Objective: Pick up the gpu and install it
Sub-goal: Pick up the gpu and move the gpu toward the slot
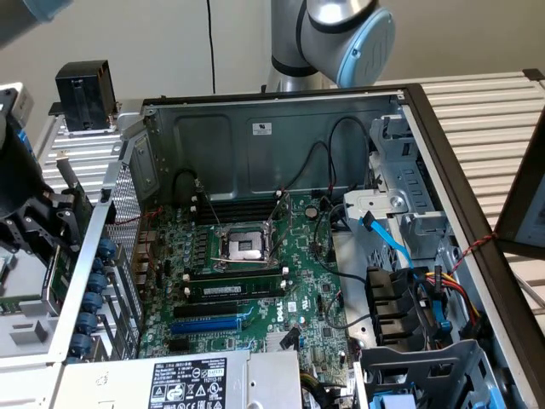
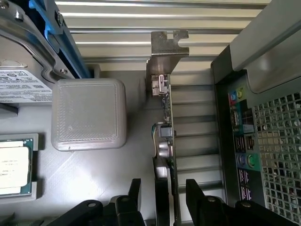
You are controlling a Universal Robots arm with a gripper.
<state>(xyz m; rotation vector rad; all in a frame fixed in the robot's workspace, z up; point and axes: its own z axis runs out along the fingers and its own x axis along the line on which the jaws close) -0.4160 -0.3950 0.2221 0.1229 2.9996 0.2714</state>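
The open computer case holds the motherboard. Just outside the case's rear panel, a grey tray carries a processor chip and the gpu, which stands on edge. My end effector straddles the gpu, partly open, with a slim gap on each side.

Usual UR arm up at 12 o'clock in the exterior view: silver-grey tubes, with a pale blue round joint cap. The gripper is all matte black, with chunky angular fingers and round pivot bolts at the knuckles.
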